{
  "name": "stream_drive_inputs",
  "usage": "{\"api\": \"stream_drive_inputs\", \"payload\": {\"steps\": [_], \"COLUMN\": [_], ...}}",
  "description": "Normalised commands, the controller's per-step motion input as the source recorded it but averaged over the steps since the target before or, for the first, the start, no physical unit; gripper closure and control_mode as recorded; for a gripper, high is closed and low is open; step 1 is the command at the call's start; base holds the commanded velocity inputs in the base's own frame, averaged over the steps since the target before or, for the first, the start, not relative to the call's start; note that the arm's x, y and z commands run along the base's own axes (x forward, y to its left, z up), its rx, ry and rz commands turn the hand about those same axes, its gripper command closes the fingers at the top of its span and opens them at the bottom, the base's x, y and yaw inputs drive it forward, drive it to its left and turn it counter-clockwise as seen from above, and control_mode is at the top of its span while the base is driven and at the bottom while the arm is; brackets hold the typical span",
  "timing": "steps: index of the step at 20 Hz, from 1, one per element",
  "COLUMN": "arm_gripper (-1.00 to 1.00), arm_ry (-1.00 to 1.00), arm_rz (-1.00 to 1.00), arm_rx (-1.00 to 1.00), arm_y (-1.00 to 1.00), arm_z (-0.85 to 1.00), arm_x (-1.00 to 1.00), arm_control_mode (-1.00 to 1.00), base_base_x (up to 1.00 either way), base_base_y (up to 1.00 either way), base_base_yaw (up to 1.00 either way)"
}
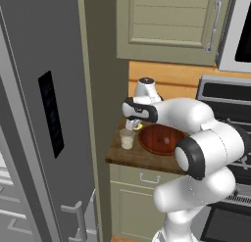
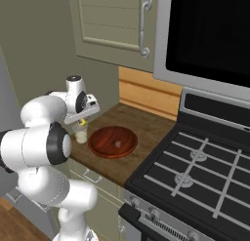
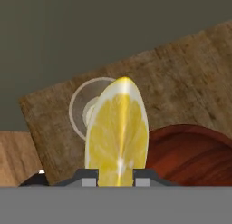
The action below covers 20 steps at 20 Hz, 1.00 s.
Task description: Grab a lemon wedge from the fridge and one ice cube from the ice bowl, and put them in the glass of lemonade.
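My gripper (image 3: pixel 117 177) is shut on the lemon wedge (image 3: pixel 118 137), a bright yellow slice that stands between the fingertips. The wedge (image 1: pixel 138 125) hangs just above the glass of lemonade (image 1: pixel 127 138), a small clear tumbler at the left end of the wooden counter. In the hand view the glass (image 3: pixel 84 107) lies directly behind the wedge. The reddish-brown ice bowl (image 2: pixel 113 141) sits right beside the glass, with one small ice cube (image 2: pixel 117 144) in it. The grey fridge (image 1: pixel 44 113) stands at the left, its black panel facing me.
A black stove (image 2: pixel 205 171) with grates adjoins the counter (image 1: pixel 132 157) on the right. Beige cabinets (image 1: pixel 169 20) hang above, with a microwave (image 2: pixel 210 35) over the stove. The counter's left end meets the tall panel beside the fridge.
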Motion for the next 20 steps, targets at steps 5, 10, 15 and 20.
{"api": "stream_drive_inputs", "payload": {"steps": [5, 10, 15, 20], "arm_gripper": [1.00, 1.00, 1.00, 1.00], "arm_ry": [-0.07, 0.00, 0.00, 0.00], "arm_rz": [0.00, -0.01, 0.00, 0.00], "arm_rx": [0.08, 0.00, 0.00, 0.00], "arm_y": [0.07, 0.37, 0.08, 0.01], "arm_z": [-0.19, 0.01, 0.00, -0.23], "arm_x": [0.00, 0.25, 0.04, 0.01], "arm_control_mode": [-1.00, -1.00, -1.00, -1.00], "base_base_x": [0.00, 0.00, 0.00, 0.00], "base_base_y": [0.00, 0.00, 0.00, 0.00], "base_base_yaw": [0.00, 0.00, 0.00, 0.00]}}
